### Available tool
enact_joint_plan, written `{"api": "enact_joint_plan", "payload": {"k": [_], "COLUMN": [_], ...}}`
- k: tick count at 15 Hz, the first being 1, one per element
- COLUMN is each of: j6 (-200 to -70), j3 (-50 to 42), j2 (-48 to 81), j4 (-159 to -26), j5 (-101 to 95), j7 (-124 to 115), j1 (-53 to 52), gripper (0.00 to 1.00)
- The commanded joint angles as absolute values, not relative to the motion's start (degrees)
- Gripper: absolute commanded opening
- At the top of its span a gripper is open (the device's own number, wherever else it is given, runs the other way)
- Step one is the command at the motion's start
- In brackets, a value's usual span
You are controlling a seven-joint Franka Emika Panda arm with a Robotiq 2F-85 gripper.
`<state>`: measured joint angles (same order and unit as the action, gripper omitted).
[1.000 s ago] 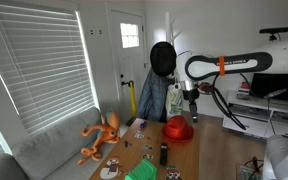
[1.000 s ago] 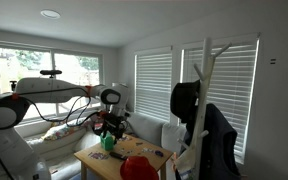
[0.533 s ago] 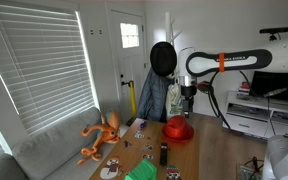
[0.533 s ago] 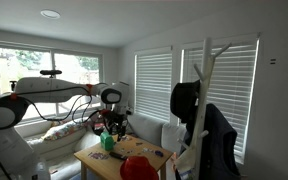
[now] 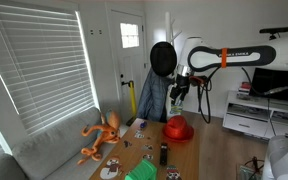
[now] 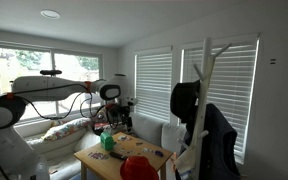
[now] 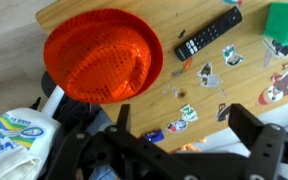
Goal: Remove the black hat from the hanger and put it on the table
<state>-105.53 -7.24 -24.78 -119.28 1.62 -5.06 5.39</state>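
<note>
The black hat (image 5: 162, 58) hangs on the hanger (image 5: 147, 88), a thin stand with a blue jacket (image 5: 153, 100) draped on it; both also show in an exterior view, hat (image 6: 185, 100) and hanger (image 6: 203, 75). My gripper (image 5: 178, 94) hangs just beside the jacket, below the black hat and apart from it, above the red hat (image 5: 179, 127) on the brown table (image 5: 208, 152). In the wrist view the gripper (image 7: 189, 130) is open and empty, looking down on the red hat (image 7: 102, 55) and the table (image 7: 179, 70). The black hat is out of the wrist view.
On the table lie a black remote (image 7: 209, 35), stickers and small items, and a green object (image 7: 287, 20). An orange octopus toy (image 5: 102, 135) sits on the grey sofa (image 5: 44, 152). Blinds cover some of the windows. A white printed bag (image 7: 14, 135) hangs on the hanger.
My arm has risen and swung toward the hanger; the gripper is now higher and closer to the jacket and black hat. The hats have not moved.
</note>
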Motion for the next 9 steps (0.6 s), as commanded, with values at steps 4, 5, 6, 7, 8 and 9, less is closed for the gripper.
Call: {"api": "enact_joint_plan", "payload": {"k": [4,5,6,7,8,9], "j6": [-121.06,-117.50,-119.06,-119.64,-119.78,-119.80], "j3": [-3.70,-4.84,-4.61,-4.48,-4.41,-4.36], "j2": [-25.68,-24.69,-24.69,-24.69,-24.70,-24.70], "j4": [-120.74,-119.52,-119.64,-119.66,-119.66,-119.66], "j5": [-3.68,-1.90,-2.36,-2.53,-2.57,-2.58], "j7": [-18.15,-13.93,-15.21,-15.88,-16.19,-16.34], "j1": [10.12,8.68,9.16,9.40,9.50,9.53], "gripper": [1.00,1.00,1.00,1.00,1.00,1.00]}}
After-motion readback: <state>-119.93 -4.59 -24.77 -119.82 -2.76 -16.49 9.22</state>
